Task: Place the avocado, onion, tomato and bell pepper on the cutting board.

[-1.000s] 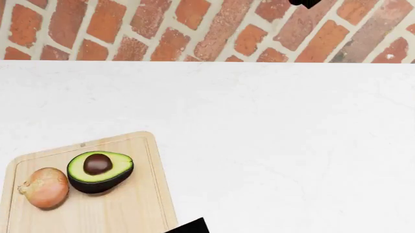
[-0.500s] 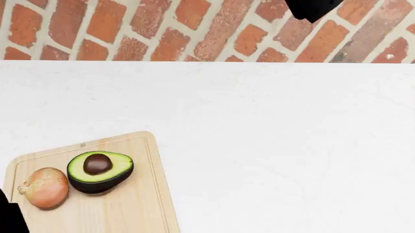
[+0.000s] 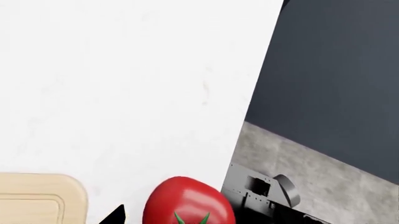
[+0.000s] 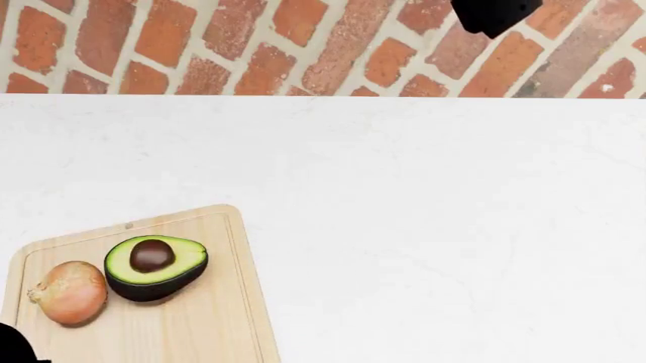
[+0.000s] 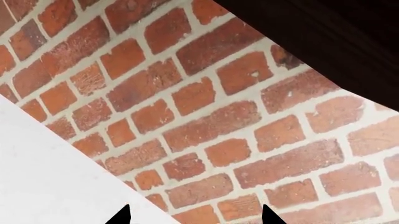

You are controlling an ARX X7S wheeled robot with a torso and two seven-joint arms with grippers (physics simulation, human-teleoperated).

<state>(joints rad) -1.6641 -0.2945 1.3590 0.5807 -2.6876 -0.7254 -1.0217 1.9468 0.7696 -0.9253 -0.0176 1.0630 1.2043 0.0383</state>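
The cutting board [image 4: 212, 318] lies at the table's near left. On it sit the onion [image 4: 69, 293] and, beside it, the halved avocado [image 4: 154, 266], pit up. In the left wrist view the tomato [image 3: 188, 203] rests by the table's near edge, just off a corner of the cutting board [image 3: 37, 196]. My left gripper [image 3: 190, 219] straddles the tomato. One fingertip [image 3: 116, 215] shows, with a strip of table between it and the tomato; the other is hidden. My right gripper [image 5: 194, 215] is open and empty, facing the brick wall. The bell pepper is out of view.
A brick wall [image 4: 253, 45] backs the white table [image 4: 424, 227]. A black part of the right arm [image 4: 492, 13] shows at the top right, a black part of the left arm [image 4: 12, 346] at the bottom left corner. The robot's grey base [image 3: 259, 196] stands past the table edge.
In the head view the black left arm part moved from the bottom middle to the bottom left corner. The right arm's black part came further into view at the top. Onion and avocado stayed put.
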